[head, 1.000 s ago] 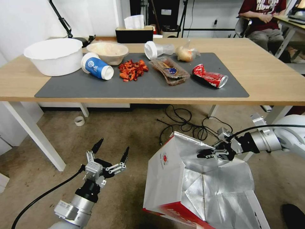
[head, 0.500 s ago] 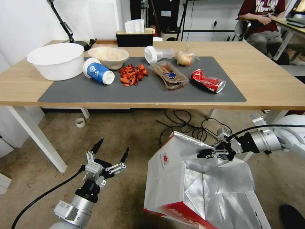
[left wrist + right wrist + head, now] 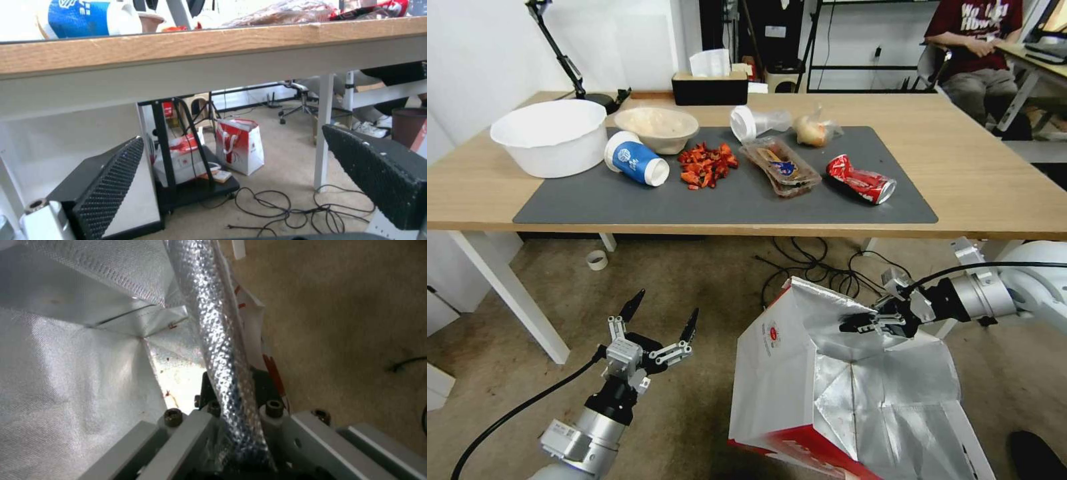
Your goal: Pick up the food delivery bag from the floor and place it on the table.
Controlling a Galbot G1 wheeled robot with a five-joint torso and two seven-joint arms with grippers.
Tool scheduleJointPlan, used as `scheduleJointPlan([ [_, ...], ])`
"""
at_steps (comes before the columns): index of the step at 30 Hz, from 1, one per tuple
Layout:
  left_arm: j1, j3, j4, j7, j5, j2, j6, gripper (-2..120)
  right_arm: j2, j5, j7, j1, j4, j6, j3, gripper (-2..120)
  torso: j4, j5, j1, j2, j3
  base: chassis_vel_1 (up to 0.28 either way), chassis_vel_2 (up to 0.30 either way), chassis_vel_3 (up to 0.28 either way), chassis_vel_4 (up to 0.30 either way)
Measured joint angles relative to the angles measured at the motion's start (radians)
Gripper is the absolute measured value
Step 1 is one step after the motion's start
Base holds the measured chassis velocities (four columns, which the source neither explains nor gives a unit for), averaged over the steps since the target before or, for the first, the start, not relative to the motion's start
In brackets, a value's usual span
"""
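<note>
One white foil-lined food delivery bag (image 3: 800,373), right pincer (image 3: 854,325) clamped

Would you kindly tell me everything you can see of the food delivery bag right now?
The food delivery bag is a large boxy white bag with red trim along its lower edge, a small round red logo on its side and crinkled silver foil lining. It gapes open, tilted, over the carpeted floor in front of the table. The right gripper is shut on its foil rim; the open left gripper is apart from it.

Spread left tool (image 3: 236,186) faces the table (image 3: 178,46) edge
</note>
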Motion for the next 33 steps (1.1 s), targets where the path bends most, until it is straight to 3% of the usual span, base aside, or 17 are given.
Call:
scheduleJointPlan([
  [33, 0.008, -0.003, -0.018, 0.000, -0.003, 0.002, -0.001, 100, 0.010, 0.003, -0.003, -0.004, 0.018, -0.011, -0.006, 0, 0.0000, 0.0000, 0.055, 0.142, 0.087, 0.000, 0.000, 0.000, 0.000],
])
